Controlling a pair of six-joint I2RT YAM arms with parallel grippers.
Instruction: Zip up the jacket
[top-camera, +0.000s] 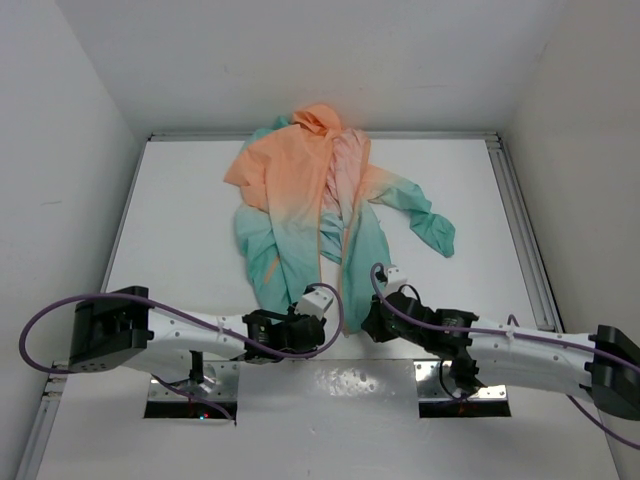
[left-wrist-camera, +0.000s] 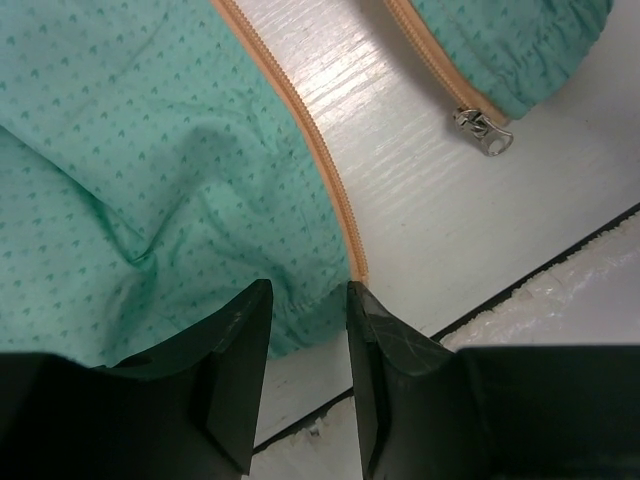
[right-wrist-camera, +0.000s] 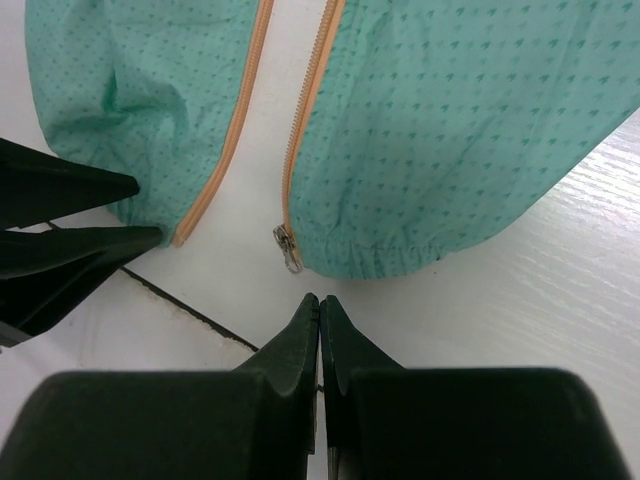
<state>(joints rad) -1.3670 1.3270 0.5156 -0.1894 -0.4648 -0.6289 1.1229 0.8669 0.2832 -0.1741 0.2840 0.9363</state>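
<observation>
Two zipper halves (right-wrist-camera: 216, 188) apart; jacket (top-camera: 300, 190) unzipped on table (top-camera: 180, 220). Left gripper (left-wrist-camera: 308, 292): jaws narrowly parted, empty, at teal hem. Right gripper (right-wrist-camera: 319, 303): jaws pressed together, empty, near slider (right-wrist-camera: 289, 247).

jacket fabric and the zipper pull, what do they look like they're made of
The jacket looks like thin woven synthetic, perhaps nylon or polyester: matte teal with a tiny darker print, creasing softly and gathered at the hem. The zipper pull looks like metal: small, silvery and glinting. The zipper tape looks like orange woven cloth.
</observation>
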